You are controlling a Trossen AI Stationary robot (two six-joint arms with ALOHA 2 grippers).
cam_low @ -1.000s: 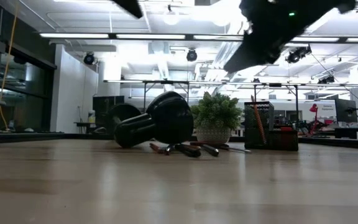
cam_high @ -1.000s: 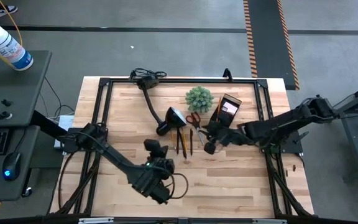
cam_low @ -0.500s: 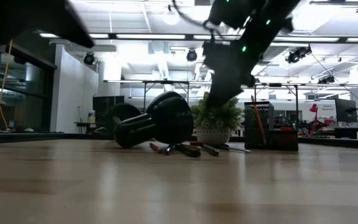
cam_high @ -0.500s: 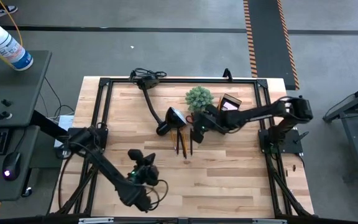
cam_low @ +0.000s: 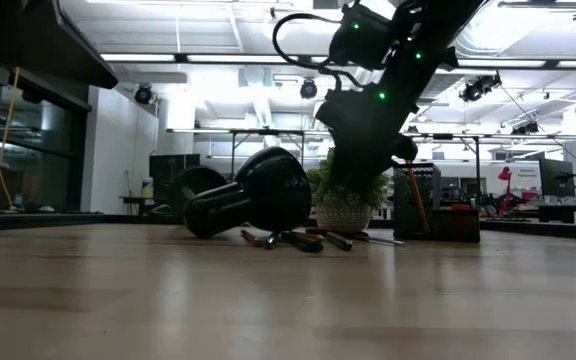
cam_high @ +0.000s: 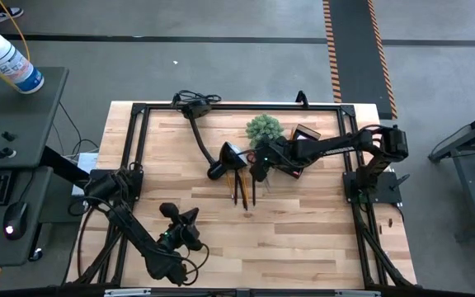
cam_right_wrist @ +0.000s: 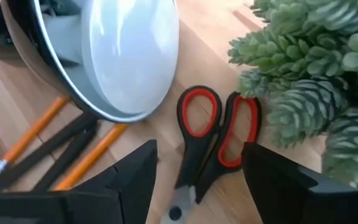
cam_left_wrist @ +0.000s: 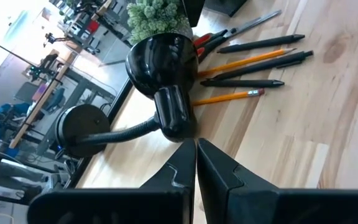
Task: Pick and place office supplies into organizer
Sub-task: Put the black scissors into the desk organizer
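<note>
Red-handled steel scissors [cam_right_wrist: 207, 134] lie flat between the white-faced black desk lamp [cam_right_wrist: 114, 56] and the spiky green plant [cam_right_wrist: 309, 87]. Our right gripper [cam_right_wrist: 197, 177] hovers spread wide above them; we'd pinch the rigid, slippery pivot. The left gripper [cam_left_wrist: 196, 163], fingers pressed together, waits apart.

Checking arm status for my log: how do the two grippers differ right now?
The right gripper is open, above the red-handled scissors beside the plant; the left gripper is shut and holds nothing. The right gripper is over the supplies; the left gripper is near the table's front-left. Neither holds anything.
</note>
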